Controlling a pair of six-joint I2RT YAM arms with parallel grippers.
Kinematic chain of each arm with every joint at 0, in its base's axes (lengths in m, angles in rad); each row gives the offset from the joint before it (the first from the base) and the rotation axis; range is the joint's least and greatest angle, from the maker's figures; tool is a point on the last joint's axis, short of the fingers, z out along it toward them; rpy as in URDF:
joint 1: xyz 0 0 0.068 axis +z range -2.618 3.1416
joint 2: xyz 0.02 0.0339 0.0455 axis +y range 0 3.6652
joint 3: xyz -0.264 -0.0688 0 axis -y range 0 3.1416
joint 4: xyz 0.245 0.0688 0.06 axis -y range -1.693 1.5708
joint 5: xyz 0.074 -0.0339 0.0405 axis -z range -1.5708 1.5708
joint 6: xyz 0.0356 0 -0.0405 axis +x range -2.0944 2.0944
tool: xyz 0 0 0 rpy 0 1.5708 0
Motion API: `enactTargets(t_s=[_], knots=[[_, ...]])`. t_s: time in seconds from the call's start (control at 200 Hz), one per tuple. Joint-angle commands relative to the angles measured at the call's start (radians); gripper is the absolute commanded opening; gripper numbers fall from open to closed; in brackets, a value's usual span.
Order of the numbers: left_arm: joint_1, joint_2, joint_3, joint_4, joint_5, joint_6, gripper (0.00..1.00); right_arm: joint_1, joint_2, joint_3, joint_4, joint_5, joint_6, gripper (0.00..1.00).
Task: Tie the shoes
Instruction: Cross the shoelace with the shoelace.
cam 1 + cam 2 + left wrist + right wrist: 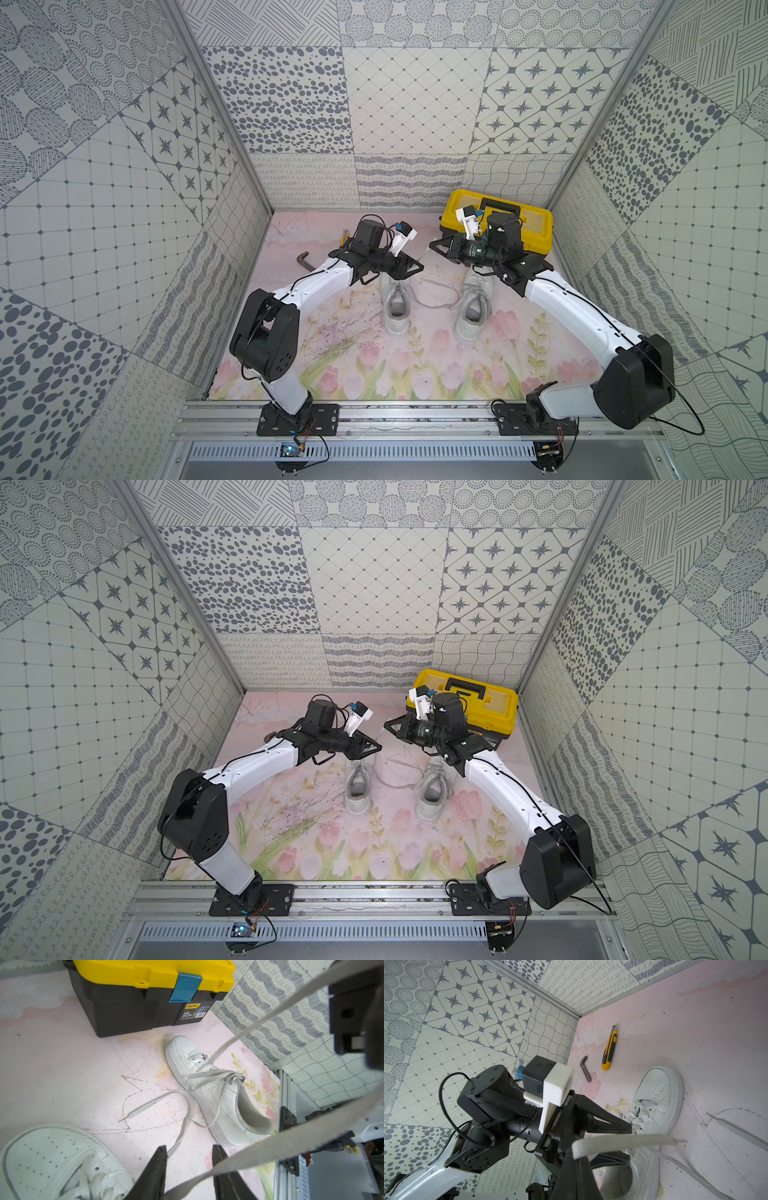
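Closing the spread left jaws squarely on the lace running between them looks wisest, while the right jaws, pinching it just beside them, hold it taut.

I log 1 toolbox, yellow lid, black body, blue latch down, standing at the far right corner of the floral mat. Far left of the mat: 1 yellow-and-black utility knife near 1 dark hex key, not touching, both lying flat.
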State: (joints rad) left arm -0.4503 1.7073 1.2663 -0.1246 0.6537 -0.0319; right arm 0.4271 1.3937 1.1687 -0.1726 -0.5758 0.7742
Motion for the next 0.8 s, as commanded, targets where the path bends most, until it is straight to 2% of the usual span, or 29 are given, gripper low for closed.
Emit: enactTargets(t_s=[0.0,0.135,0.32,0.535,0.645,0.795], knots=[[-0.001,-0.011,0.000,-0.011,0.016,0.028,0.20,-0.009,-0.005,0.042,-0.020,0.041,-0.045,0.00],[0.002,-0.040,-0.029,-0.001,0.026,0.000,0.00,-0.010,0.064,0.096,-0.145,0.124,-0.149,0.00],[0.033,-0.057,-0.044,-0.043,0.076,-0.066,0.00,-0.005,0.232,0.157,-0.217,0.235,-0.241,0.00],[0.103,-0.029,-0.039,-0.038,0.227,-0.228,0.00,-0.001,0.441,0.272,-0.257,0.310,-0.320,0.00],[0.133,-0.008,-0.029,0.003,0.282,-0.313,0.00,-0.008,0.510,0.350,-0.371,0.363,-0.396,0.13],[0.156,0.022,-0.003,0.009,0.297,-0.350,0.00,-0.029,0.473,0.318,-0.449,0.474,-0.460,0.44]])
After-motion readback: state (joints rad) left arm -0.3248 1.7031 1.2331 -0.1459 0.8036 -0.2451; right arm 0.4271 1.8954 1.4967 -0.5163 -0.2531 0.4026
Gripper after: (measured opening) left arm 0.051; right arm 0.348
